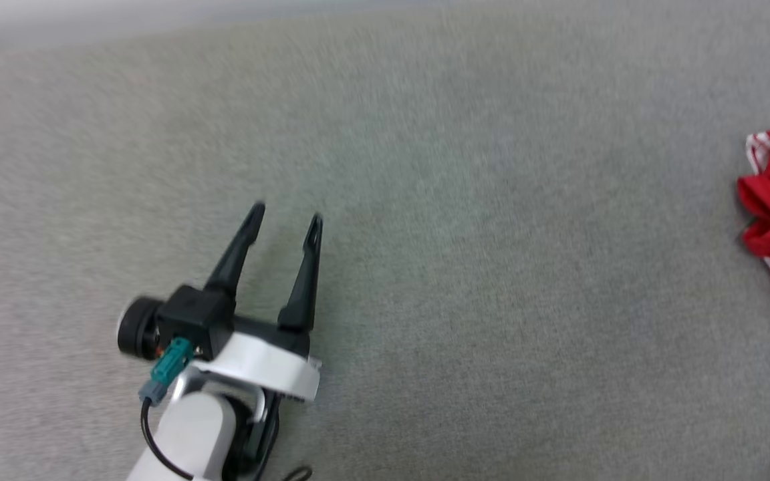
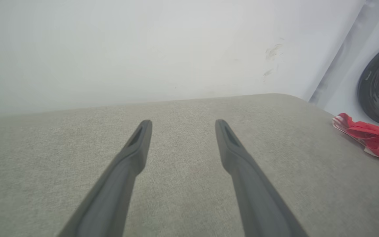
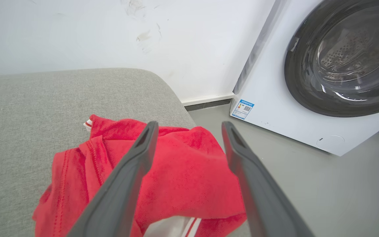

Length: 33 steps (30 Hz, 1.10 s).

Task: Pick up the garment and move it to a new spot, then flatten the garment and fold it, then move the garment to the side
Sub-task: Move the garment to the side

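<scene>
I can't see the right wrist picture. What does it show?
A crumpled red garment lies at the edge of a grey padded surface, with the right gripper and its two dark fingers spread open over it, not holding it. A white washing machine stands on the floor beside a white wall.

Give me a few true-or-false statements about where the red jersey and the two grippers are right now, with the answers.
1. The red jersey lies crumpled near the edge of the grey upholstered surface. True.
2. The left gripper grips the jersey. False: its jaws stand open over bare upholstery, apart from it.
3. A washing machine stands on the floor nearby. True.
4. The right gripper has its jaws shut. False: they stand open above the jersey.
</scene>
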{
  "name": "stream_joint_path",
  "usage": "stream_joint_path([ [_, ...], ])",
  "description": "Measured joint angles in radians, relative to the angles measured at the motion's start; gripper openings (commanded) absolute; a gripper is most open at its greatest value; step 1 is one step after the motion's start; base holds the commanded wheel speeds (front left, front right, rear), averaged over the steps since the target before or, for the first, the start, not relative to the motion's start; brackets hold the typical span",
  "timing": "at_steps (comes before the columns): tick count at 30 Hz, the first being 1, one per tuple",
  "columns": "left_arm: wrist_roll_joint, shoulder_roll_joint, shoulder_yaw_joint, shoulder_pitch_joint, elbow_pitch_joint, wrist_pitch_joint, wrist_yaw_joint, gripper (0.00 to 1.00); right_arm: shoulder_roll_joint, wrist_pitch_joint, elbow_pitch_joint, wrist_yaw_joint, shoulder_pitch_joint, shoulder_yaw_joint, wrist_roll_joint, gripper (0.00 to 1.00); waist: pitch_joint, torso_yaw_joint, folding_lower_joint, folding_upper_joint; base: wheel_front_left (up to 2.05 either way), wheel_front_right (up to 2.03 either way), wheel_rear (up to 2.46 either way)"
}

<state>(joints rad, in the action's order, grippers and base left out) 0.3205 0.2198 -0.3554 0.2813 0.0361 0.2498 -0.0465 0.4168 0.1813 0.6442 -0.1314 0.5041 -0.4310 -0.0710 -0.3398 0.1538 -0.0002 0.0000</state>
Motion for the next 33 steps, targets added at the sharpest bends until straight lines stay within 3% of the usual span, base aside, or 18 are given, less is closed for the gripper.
stream_joint_path([
  [8, 0.034, -0.023, 0.037, -0.136, 0.043, 0.009, -0.042, 1.00, -0.108, 0.025, -0.137, 0.000, -0.189, 0.080, -0.029, 1.00, 0.161, -0.056, -0.0002, 0.0000, 0.00, 0.00, 0.00],
  [20, 0.045, -0.016, 0.104, -0.248, 0.096, 0.012, -0.068, 1.00, -0.303, -0.049, -0.461, 0.000, -0.475, 0.234, -0.047, 1.00, 0.332, -0.158, -0.0002, 0.0001, 0.00, 0.00, 0.00],
  [33, 0.016, -0.014, 0.141, -0.310, 0.104, 0.013, -0.058, 1.00, -0.357, -0.138, -0.704, 0.000, -0.631, 0.305, -0.043, 1.00, 0.419, -0.184, 0.0000, 0.0001, 0.00, 0.00, 0.00],
])
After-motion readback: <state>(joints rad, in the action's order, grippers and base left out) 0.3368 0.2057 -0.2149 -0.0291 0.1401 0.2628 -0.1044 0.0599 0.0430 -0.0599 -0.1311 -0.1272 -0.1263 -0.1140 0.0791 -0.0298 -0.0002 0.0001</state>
